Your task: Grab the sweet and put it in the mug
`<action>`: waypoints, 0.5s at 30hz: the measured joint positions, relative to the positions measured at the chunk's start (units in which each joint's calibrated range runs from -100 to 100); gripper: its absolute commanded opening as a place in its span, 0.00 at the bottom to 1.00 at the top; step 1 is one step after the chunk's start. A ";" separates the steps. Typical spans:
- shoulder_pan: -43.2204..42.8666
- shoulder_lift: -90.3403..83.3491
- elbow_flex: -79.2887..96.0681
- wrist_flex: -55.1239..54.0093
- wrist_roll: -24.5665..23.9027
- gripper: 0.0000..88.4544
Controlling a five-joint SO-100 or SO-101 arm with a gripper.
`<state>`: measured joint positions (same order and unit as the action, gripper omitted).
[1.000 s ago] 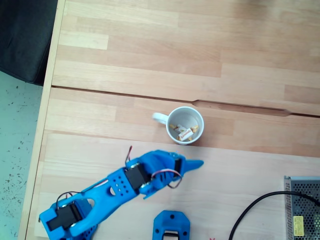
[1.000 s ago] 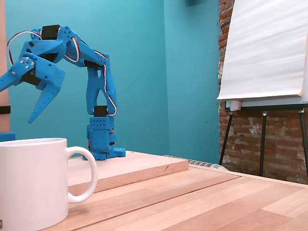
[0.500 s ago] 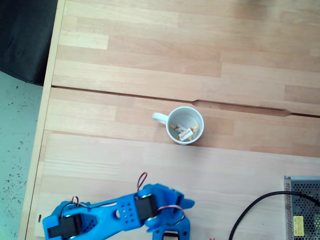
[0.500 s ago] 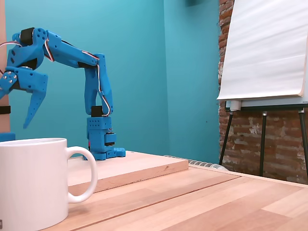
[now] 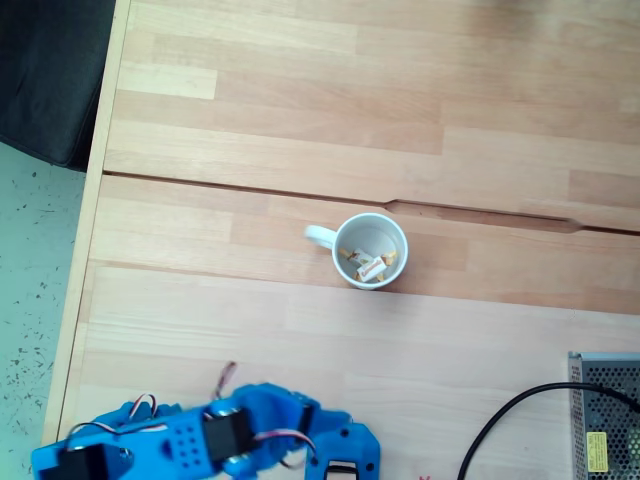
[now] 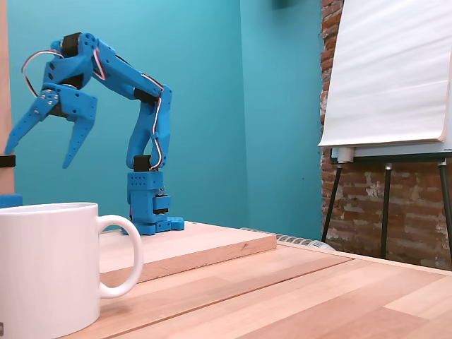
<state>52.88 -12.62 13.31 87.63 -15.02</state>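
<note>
We see the sweet [image 5: 370,267] lying inside the mug [image 5: 345,233] at frame centre; our end effector [image 6: 39,148], released and empty, hangs at bottom centre of the frame. Delivery looks done; parking remains.

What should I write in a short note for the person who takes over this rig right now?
Gripper: jaws open, empty, raised in the air close to the arm's base, well away from the mug.
Mug: upright on the wooden table, handle toward the left in the top-down fixed view.
Sweets: wrapped pieces with yellow ends lie inside the mug.
Done: sweets are in the mug.
Left: no sweet is seen on the table; probably only parking the arm.
</note>
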 measured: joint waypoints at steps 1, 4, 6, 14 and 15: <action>-0.81 -2.63 3.41 -1.79 0.20 0.39; -2.66 -11.17 14.97 -7.65 -0.29 0.38; -3.40 -17.26 23.31 -11.96 0.20 0.38; -5.24 -42.60 54.95 -29.21 0.20 0.38; -6.20 -46.14 58.27 -30.92 0.20 0.38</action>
<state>46.68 -58.76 71.58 56.71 -14.82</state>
